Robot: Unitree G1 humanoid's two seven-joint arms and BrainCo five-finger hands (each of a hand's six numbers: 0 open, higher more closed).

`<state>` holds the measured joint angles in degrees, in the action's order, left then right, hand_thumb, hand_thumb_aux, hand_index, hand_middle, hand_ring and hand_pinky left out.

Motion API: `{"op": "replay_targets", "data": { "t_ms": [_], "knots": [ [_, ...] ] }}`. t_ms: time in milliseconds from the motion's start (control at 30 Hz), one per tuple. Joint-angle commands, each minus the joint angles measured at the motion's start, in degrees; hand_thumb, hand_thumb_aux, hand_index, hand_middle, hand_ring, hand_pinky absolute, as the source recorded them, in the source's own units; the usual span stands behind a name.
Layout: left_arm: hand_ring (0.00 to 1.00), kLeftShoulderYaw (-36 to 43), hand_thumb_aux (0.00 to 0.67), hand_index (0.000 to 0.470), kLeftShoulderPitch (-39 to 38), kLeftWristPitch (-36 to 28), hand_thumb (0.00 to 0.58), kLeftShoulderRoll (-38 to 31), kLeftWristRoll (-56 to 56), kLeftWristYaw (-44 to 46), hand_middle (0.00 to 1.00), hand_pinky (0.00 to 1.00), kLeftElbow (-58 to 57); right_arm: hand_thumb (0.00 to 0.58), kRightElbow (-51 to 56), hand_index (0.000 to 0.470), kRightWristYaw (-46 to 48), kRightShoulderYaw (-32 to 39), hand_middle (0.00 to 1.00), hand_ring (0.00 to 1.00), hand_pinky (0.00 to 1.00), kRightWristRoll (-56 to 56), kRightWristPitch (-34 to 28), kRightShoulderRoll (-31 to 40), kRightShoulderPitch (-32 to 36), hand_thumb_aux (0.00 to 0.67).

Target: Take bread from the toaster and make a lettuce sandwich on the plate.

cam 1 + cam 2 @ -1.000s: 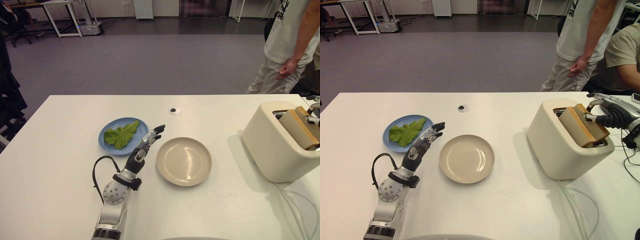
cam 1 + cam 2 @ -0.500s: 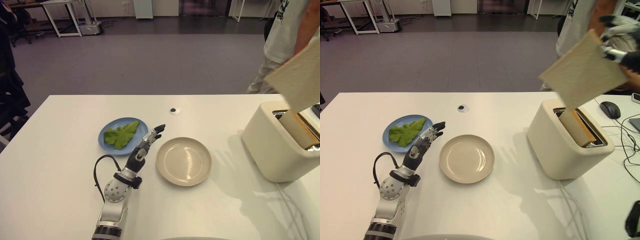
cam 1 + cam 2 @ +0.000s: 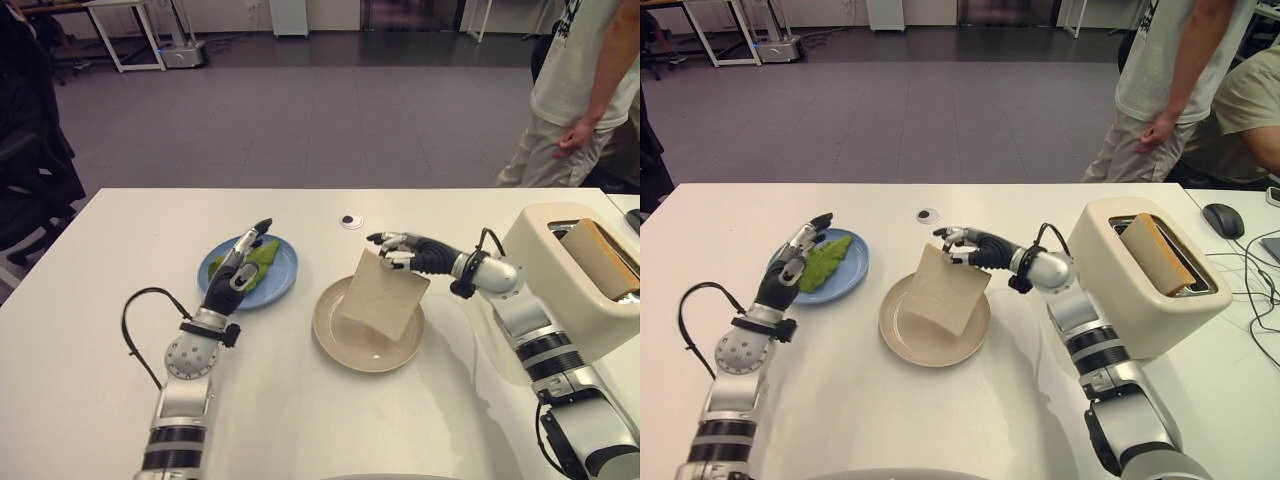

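One bread slice (image 3: 384,306) is pinched by the right robot hand (image 3: 408,251) — held tilted over the plate (image 3: 365,356); the left robot hand (image 3: 235,278) is spread open above the lettuce (image 3: 263,254).

The right hand (image 3: 975,247) pinches a bread slice (image 3: 945,292) over the beige plate (image 3: 908,343). The left hand (image 3: 788,270), fingers straight, hovers over lettuce (image 3: 828,262) on the blue plate (image 3: 856,268).

A pale square bread slice (image 3: 383,295) hangs tilted over the round beige plate (image 3: 340,345), top corner pinched by the right hand (image 3: 408,250). The cream toaster (image 3: 1160,310) stands at the plate's 3 o'clock, a second slice (image 3: 1155,252) leaning in its slot. Crinkled green lettuce (image 3: 825,264) lies on a blue plate (image 3: 854,265) at 10 o'clock.
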<state>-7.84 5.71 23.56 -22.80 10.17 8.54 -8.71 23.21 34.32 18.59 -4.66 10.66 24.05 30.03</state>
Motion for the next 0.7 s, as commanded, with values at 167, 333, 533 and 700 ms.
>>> {"op": "replay_targets", "data": {
  "t_ms": [167,333,533,700],
  "knots": [
    [0.0,8.87,0.0,0.0,11.25,-7.28,0.0,-12.41,25.32,-12.92,0.0,0.0,-19.39,0.0,2.61,0.0,-2.83,1.9,0.0,0.0,0.0,-6.32,7.68,-2.4,-0.94,0.0],
    [0.0,17.76,0.0,0.0,14.1,-11.49,0.0,-16.31,37.48,-19.19,0.0,0.0,-27.34,0.0,2.58,0.0,-4.81,-0.94,0.0,0.0,0.0,-6.28,9.23,-1.84,-0.04,0.0],
    [0.0,24.07,0.491,0.345,16.91,-11.71,0.539,-16.05,40.18,-22.04,0.0,0.0,-35.17,0.0,1.3,0.0,-5.24,-2.07,0.0,0.0,0.0,-6.1,9.92,-2.23,-1.06,0.0],
    [0.0,26.73,0.494,0.347,18.38,-11.02,0.54,-16.03,39.59,-23.82,0.0,0.0,-38.49,0.0,1.68,0.0,-5.78,-2.3,0.0,0.0,0.0,-6.4,10.35,-2.35,-1.21,0.0]
  ]
}}
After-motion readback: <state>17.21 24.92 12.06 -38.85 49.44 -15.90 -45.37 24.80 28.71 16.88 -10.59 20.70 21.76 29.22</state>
